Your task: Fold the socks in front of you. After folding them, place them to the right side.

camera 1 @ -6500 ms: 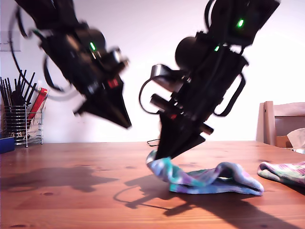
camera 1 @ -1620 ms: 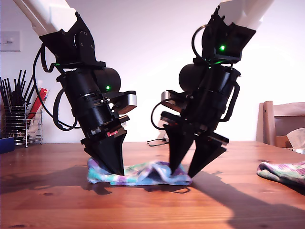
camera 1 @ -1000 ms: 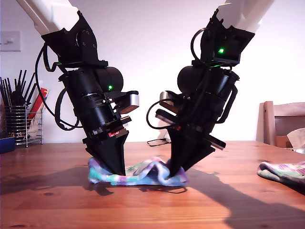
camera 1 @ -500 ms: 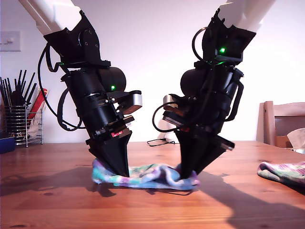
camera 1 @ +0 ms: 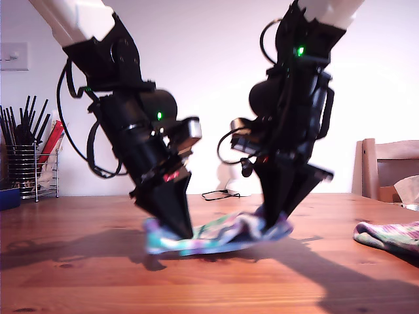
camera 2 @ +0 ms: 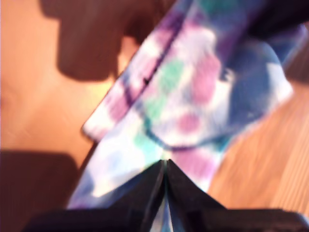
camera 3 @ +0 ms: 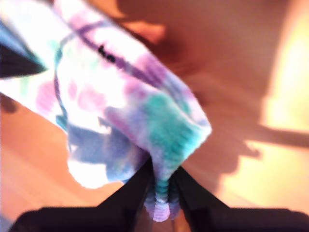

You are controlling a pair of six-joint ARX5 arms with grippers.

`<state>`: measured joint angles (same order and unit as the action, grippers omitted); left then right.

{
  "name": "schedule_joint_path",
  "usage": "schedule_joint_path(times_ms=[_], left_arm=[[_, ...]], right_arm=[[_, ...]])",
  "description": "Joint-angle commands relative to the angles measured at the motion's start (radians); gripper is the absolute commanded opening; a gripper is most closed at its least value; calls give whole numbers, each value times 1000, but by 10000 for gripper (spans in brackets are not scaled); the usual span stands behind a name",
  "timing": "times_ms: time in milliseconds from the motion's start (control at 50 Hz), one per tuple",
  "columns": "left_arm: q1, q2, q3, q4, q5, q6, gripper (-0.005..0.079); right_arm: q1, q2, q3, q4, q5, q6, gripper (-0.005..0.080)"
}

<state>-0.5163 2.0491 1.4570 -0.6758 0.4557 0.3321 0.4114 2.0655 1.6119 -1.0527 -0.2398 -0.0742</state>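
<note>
You can see the fingers of my first gripper (camera 2: 165, 166) pressed together with only a thin seam between them, and the sock (camera 2: 193, 92) comes out of that seam. My second gripper (camera 3: 163, 186) is also closed. Its fingers pinch the teal ribbed edge of the same sock, so each end is held and the layers cannot slide apart.

In the exterior view the sock hangs in a bunched strip between the two arms, low over the table (camera 1: 78, 275). I think holding both ends lets the fold be carried in one piece. From the wrist views I cannot tell you which arm is which.

The other sock (camera 1: 386, 234) lies at the exterior view's right, well apart, probably where this one must go.
</note>
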Motion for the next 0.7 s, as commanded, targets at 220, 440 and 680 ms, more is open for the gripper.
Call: schedule_joint_path(times_ms=[220, 440, 680], left_arm=[[4, -62, 18, 118, 8, -95, -8], [-11, -64, 18, 155, 8, -124, -8], [-34, -64, 18, 195, 8, -150, -8]], right_arm=[[-40, -98, 40, -83, 87, 27, -13], [-67, -134, 40, -109, 127, 81, -13], [-87, -150, 40, -112, 233, 186, -13]])
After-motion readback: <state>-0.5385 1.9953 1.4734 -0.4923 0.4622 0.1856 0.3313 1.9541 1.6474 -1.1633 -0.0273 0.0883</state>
